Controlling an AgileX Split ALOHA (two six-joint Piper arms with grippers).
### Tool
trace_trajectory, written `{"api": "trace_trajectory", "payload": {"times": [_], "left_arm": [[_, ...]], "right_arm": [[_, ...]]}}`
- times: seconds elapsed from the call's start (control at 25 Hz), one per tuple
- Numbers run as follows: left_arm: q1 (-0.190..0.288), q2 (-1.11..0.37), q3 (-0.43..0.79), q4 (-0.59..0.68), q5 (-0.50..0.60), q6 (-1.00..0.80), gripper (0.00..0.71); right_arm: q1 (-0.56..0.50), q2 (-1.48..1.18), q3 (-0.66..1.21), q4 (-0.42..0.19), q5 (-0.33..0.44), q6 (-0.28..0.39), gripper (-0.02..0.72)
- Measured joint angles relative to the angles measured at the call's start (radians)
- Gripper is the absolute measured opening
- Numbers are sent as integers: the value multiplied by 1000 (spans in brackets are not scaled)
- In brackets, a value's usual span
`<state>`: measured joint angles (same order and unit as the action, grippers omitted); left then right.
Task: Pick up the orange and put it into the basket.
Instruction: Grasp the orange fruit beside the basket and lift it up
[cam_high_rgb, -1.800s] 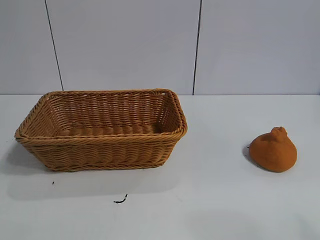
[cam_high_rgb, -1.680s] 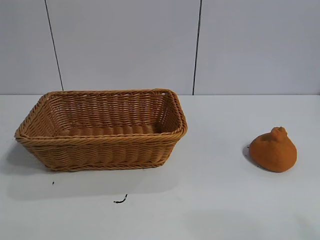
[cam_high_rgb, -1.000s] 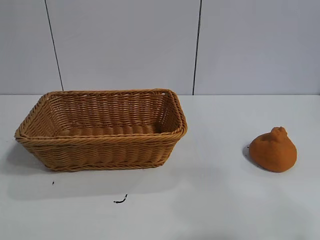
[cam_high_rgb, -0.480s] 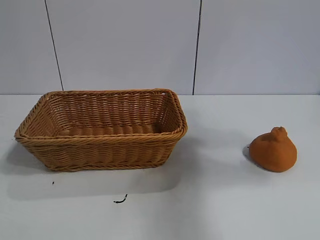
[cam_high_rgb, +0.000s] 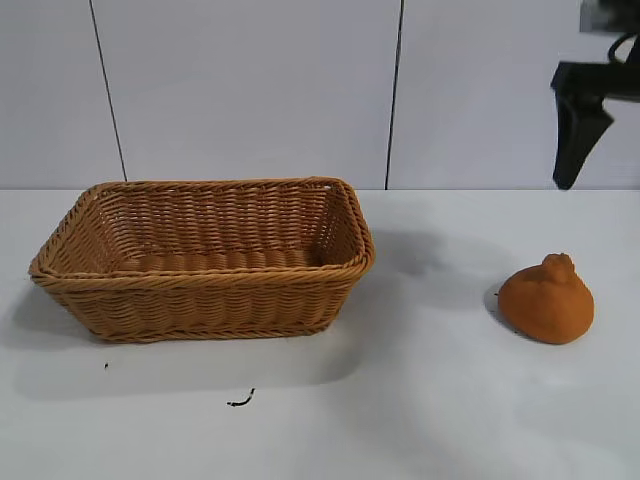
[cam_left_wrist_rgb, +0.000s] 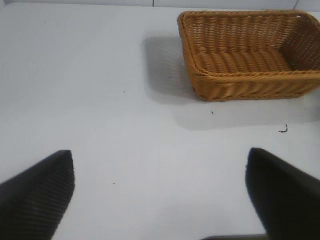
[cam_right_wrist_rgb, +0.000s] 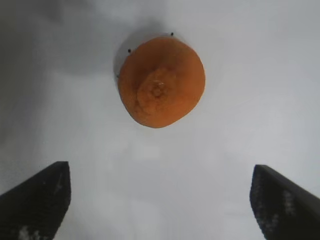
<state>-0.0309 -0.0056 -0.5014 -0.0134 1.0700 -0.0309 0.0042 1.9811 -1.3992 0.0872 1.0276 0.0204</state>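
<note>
The orange (cam_high_rgb: 547, 300), dull orange with a knobby bump on top, sits on the white table at the right. The tan wicker basket (cam_high_rgb: 60, 255) stands at the left, with nothing in it. One black finger (cam_high_rgb: 574, 130) of my right gripper shows at the top right edge of the exterior view, high above the orange. In the right wrist view the orange (cam_right_wrist_rgb: 161, 82) lies below and ahead of my open, empty right gripper (cam_right_wrist_rgb: 160, 195). My left gripper (cam_left_wrist_rgb: 160, 192) is open and empty over bare table, well away from the basket (cam_left_wrist_rgb: 200, 75).
A small black mark (cam_high_rgb: 241, 401) lies on the table in front of the basket. A wall of grey panels (cam_high_rgb: 250, 90) rises behind the table.
My right gripper has come into the exterior view at the top right, above the orange. Its shadow now falls on the table between basket and orange. The orange and basket have not moved.
</note>
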Motion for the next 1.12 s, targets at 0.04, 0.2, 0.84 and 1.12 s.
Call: {"api": "trace_trajectory", "payload": {"times": [0.04, 0.2, 0.84, 1.12], "left_arm": [[0, 0, 0, 0, 0, 0, 666], [0, 0, 0, 0, 0, 0, 666], [0, 0, 0, 0, 0, 0, 666], [0, 0, 0, 0, 0, 0, 666]], "right_arm": [[0, 17, 0, 3, -18, 0, 673], [0, 85, -1, 21, -82, 0, 673], [0, 133, -3, 25, -106, 0, 52], [0, 39, -86, 8, -52, 0, 52]]}}
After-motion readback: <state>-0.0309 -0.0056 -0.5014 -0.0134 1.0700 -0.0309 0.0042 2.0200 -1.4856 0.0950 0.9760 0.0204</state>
